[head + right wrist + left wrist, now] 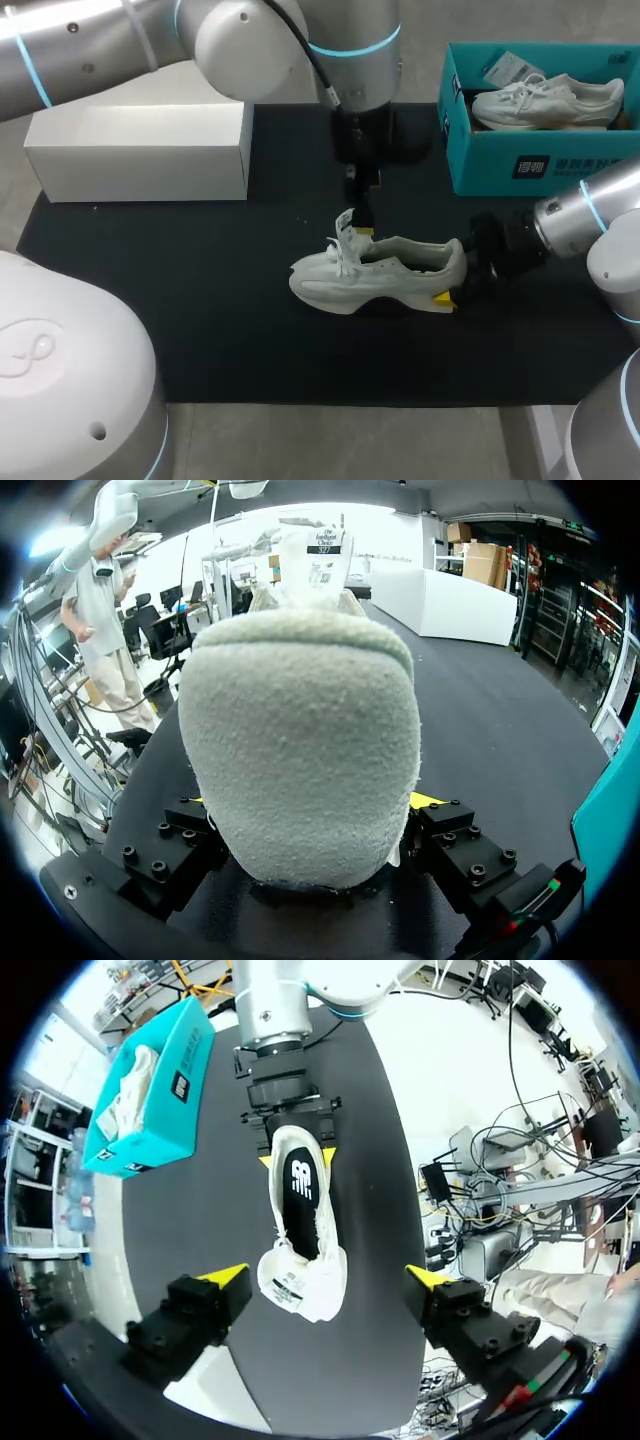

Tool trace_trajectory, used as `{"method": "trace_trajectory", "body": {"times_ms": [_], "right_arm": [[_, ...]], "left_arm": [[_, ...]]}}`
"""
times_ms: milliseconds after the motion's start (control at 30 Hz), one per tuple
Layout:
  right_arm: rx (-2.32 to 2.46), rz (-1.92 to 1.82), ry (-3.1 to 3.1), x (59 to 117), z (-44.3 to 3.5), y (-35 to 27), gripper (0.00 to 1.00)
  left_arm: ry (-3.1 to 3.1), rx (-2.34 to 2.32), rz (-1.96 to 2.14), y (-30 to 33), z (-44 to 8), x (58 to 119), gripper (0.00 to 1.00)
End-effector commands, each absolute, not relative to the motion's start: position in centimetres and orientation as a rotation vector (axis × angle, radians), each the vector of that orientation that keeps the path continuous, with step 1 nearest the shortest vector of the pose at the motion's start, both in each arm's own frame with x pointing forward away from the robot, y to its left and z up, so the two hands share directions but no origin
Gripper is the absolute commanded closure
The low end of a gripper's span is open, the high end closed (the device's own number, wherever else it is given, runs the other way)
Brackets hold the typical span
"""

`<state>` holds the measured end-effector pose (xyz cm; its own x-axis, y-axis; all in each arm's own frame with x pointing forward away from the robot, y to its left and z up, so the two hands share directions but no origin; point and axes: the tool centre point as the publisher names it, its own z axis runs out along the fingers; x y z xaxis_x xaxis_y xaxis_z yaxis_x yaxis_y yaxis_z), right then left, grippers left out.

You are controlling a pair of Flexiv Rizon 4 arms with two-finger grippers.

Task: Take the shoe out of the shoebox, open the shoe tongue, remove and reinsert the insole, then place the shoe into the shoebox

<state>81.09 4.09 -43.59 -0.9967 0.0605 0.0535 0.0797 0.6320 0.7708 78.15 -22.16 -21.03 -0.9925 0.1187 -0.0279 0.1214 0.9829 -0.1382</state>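
A white shoe [385,278] stands upright on the black mat [200,300], toe to the left. My right gripper [455,280] is shut on its heel; in the right wrist view the grey heel [300,750] fills the space between the fingers of the right gripper [310,810]. My left gripper [358,225] hangs well above the shoe's tongue. In the left wrist view the left gripper [325,1277] is open wide, its fingers apart from the shoe [300,1250] on both sides. The black insole [300,1185] lies inside the shoe, and the tongue with its label [288,1288] stands up.
A teal shoebox [480,165] at the back right holds a second white shoe [550,100]; it also shows in the left wrist view [165,1090]. A white box [140,150] sits at the back left of the mat.
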Motion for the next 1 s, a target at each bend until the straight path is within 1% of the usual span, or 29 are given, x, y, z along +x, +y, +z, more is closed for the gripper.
{"method": "trace_trajectory", "body": {"times_ms": [33,267,300,333,367,400,633,1000], "right_arm": [[-0.124,-1.328,-2.821,81.3,-44.3,4.3,1.0],[-0.124,-1.328,-2.821,81.3,-44.3,4.3,1.0],[-0.124,-1.328,-2.821,81.3,-44.3,4.3,1.0],[-0.124,-1.328,-2.821,81.3,-44.3,4.3,1.0],[-0.124,-1.328,-2.821,81.3,-44.3,4.3,1.0],[-0.124,-1.328,-2.821,81.3,-44.3,4.3,1.0],[-0.124,-1.328,-2.821,81.3,-44.3,4.3,1.0],[-0.124,-1.328,-2.821,81.3,-44.3,4.3,1.0]], "left_arm": [[3.114,0.162,-0.302,-22.3,-22.0,79.3,0.0],[3.119,0.267,-0.275,-23.6,-22.6,80.5,0.0],[3.124,0.267,-0.284,-23.8,-22.7,80.7,0.01],[3.125,0.283,-0.279,-24.0,-22.9,80.8,0.35],[3.127,0.287,-0.277,-24.1,-23.0,80.9,0.89],[3.128,0.286,-0.277,-24.2,-23.1,81.0,1.0],[3.166,0.245,-0.218,-25.2,-24.1,81.1,1.0],[3.166,0.245,-0.218,-25.2,-24.1,81.1,1.0]]}}
